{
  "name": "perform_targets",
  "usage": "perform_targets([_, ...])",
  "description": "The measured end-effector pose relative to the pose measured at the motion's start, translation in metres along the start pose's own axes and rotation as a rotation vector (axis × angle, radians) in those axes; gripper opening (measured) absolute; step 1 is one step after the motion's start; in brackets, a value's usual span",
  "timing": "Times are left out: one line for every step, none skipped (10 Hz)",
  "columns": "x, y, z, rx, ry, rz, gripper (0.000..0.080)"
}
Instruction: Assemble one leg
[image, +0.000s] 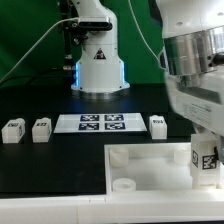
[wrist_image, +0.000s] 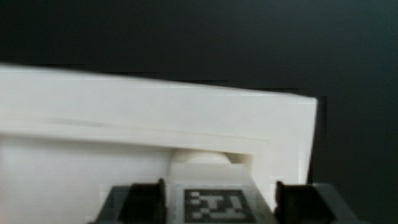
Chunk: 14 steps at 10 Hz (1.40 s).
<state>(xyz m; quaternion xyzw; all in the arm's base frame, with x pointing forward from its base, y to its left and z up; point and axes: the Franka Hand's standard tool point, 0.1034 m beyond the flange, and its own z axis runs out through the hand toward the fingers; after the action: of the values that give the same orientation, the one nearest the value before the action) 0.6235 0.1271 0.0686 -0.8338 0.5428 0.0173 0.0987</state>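
1. Nearest in the exterior view lies the white panel (image: 150, 165), flat on the black table (image: 55, 170). A round corner socket (image: 122, 185) shows at its near corner on the exterior view's left.
2. At the panel's edge on the exterior view's right, the gripper (image: 206, 166) is letting go of a leg (image: 208, 158), tag facing outward. The wrist view confirms this: the jaws are no longer closed to the block's width, and the dark fingers (wrist_image: 135, 205) are opening away from either side of the leg (wrist_image: 217, 204).
3. Just ahead of the leg, the wrist view shows a rounded recess (wrist_image: 214, 156) in the panel's side. It is probably a socket, but blur prevents certainty.
4. The step in hand appears to be screwing the leg into its socket. The leg already touches the panel.
5. The next move calls for opening, turning the hand back, then gripping the leg again to screw it in.
6. Further back, three loose legs (image: 13, 130) (image: 41, 128) (image: 157, 125) flank the marker board (image: 100, 123).
7. Farthest stands the robot base (image: 98, 65).
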Motion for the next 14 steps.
perform_targets([0.007, 0.001, -0.001, -0.001, 0.006, -0.140, 0.0389])
perform_targets([0.013, 0.002, -0.003, -0.011, 0.019, -0.267, 0.0574])
perform_targets([0.015, 0.002, -0.004, -0.035, 0.046, -0.502, 0.0633])
perform_targets([0.016, 0.002, -0.003, -0.037, 0.045, -0.589, 0.0647])
perform_targets([0.017, 0.003, -0.003, -0.041, 0.046, -0.671, 0.0647])
perform_targets([0.019, 0.003, -0.003, -0.059, 0.051, -0.868, 0.0649])
perform_targets([0.019, 0.002, -0.003, -0.103, 0.068, -1.066, 0.0649])
perform_targets([0.020, 0.002, -0.003, -0.106, 0.069, -1.087, 0.0649])
perform_targets([0.020, 0.002, -0.003, -0.104, 0.071, -1.030, 0.0526])
perform_targets([0.020, 0.002, -0.003, -0.103, 0.071, -1.022, 0.0526])
perform_targets([0.018, 0.002, -0.002, -0.092, 0.072, -0.893, 0.0370])
perform_targets([0.018, 0.002, -0.002, -0.087, 0.075, -0.799, 0.0289])
perform_targets([0.018, 0.002, -0.002, -0.085, 0.076, -0.758, 0.0289])
perform_targets([0.017, 0.002, -0.002, -0.077, 0.076, -0.646, 0.0289])
